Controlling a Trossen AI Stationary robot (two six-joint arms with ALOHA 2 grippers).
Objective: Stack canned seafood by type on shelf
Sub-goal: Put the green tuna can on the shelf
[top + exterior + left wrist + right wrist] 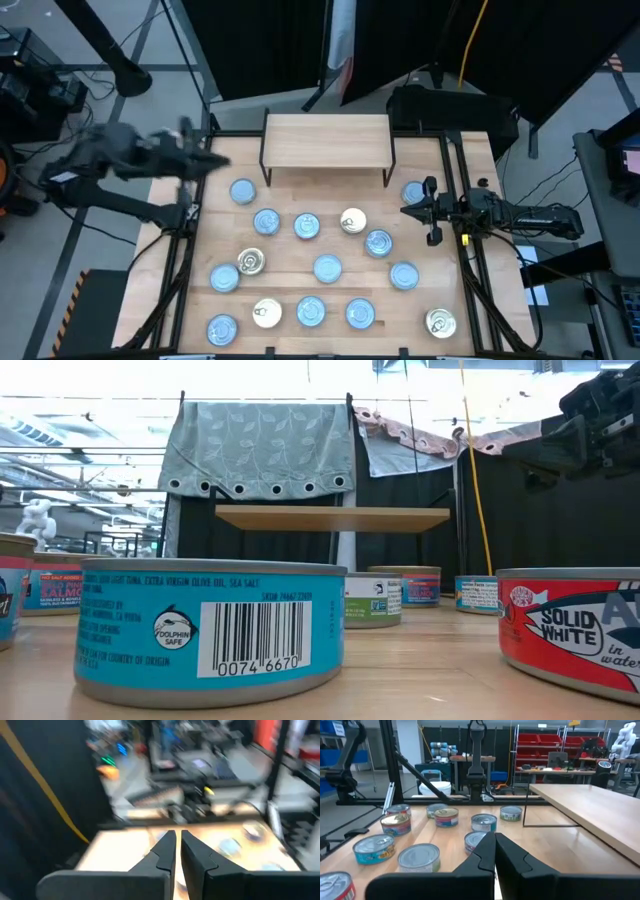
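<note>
The shelf (326, 140) stands at the table's far middle on thin black legs, its wooden top bare; the low view shows the shelf (332, 518) from the side. Several tins of canned seafood (327, 268) rest flat on the table in front of it, most blue-lidded (266, 222), a few cream or gold (352, 221). My left gripper (215, 160) hovers high over the table's left edge, shut and holding nothing (178, 842). My right gripper (408, 211) waits at the right side, shut and holding nothing (494, 842), pointing across the tins.
A teal tin (210, 625) and a red tin (570, 625) stand close to the near edge. Black frame rails (180, 260) run along both table sides. One blue tin (414, 192) sits just beside my right gripper.
</note>
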